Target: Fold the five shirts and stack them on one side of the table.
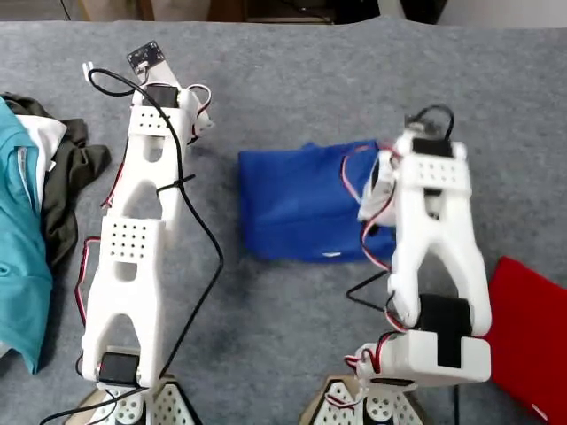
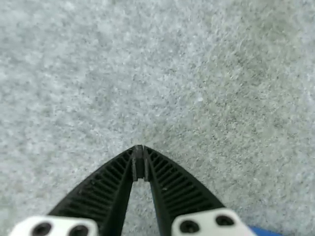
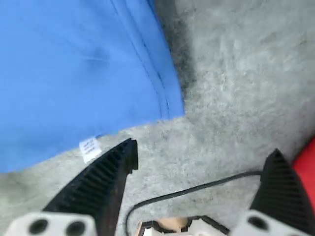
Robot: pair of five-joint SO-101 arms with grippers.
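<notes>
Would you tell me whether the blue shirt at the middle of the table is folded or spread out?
Folded: the blue shirt lies as a compact rectangle with straight edges, and doubled edges show in the right wrist view.

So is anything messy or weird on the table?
Yes. At the high view's left edge, a teal shirt, a white one and a dark one lie crumpled in a heap, not folded. The blue shirt in the middle is folded, and a red one lies at the right edge.

Soft, even light falls from above over the grey table (image 1: 292, 80). Shadows on it are faint and soft-edged. In the right wrist view a darker shadow edges the blue shirt (image 3: 74, 73).
</notes>
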